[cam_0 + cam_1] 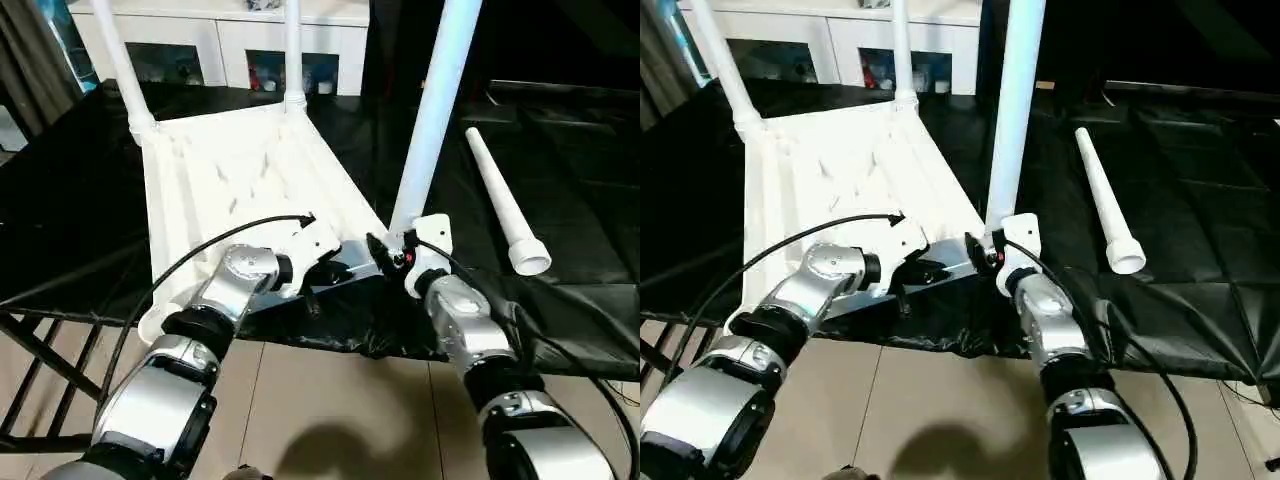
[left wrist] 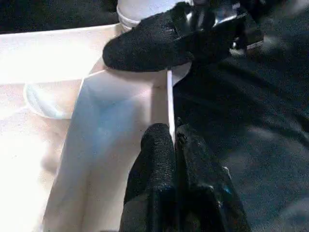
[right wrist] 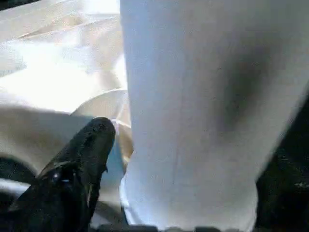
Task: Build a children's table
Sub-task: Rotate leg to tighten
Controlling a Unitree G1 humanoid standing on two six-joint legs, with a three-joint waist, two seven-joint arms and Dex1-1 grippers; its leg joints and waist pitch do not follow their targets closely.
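**Three legs standing, one leg left to fit**

The right gripper (image 1: 388,252) is at the foot of the nearest leg (image 1: 432,110), where this leg goes into the near corner socket of the children's table (image 1: 235,165). In the right wrist view one black finger (image 3: 91,140) lies just beside the leg's base, with the white tube on its other side; I cannot tell if the gripper clamps the leg or is letting it go. The left gripper (image 2: 175,140) is just beside the right one, on the table's near edge, and its two fingers are closed on that thin white edge.

The table lies upside down on the black tabletop (image 1: 70,190), ribbed underside facing up. Beyond the grippers, two more legs (image 1: 292,50) rise from the far corner sockets. So three legs appear to be in place, though how firmly the nearest one sits I cannot see.

The fourth leg (image 1: 505,200) lies loose on the tabletop, well apart from the right gripper on its outer side. The near corner socket by the left arm looks empty. In my judgement, what is left is to fit this last leg and then turn the table upright.
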